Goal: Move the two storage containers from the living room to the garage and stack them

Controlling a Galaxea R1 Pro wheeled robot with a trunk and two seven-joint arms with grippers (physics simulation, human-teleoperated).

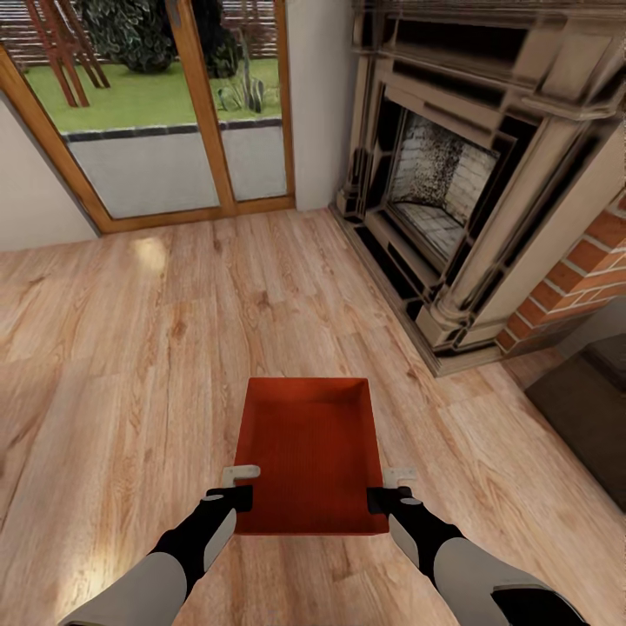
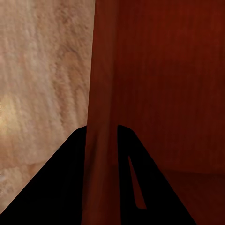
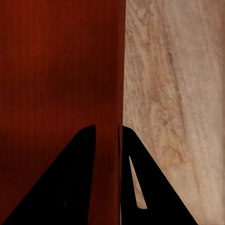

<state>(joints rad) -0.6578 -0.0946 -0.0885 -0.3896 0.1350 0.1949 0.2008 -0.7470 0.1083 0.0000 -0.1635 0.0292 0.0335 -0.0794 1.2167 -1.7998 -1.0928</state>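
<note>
One orange-red storage container (image 1: 311,452) is held between both arms above the light wood-plank floor (image 1: 130,348) of the living room, roughly level, open top upward, its long axis running away from the robot. The left gripper (image 1: 236,487) grips the left side wall near the container's near end; in the left wrist view its dark fingers (image 2: 65,187) sit on either side of the thin wall (image 2: 101,93), jaws narrow and clamped on it. The right gripper (image 1: 391,489) grips the right side wall at the matching point; the right wrist view shows its fingers (image 3: 65,183) straddling the wall (image 3: 119,70), jaws likewise narrow and closed on it. The container interior appears bare (plain ribbed floor and walls). Ahead to the right stands the fireplace (image 1: 452,191) with carved stone surround and red brick (image 1: 582,278) at its side. Ahead to the left are wood-framed glass doors (image 1: 174,113), with lawn visible beyond. A dark furnishing (image 1: 591,409) sits at the right edge; its identity cannot be determined.
</note>
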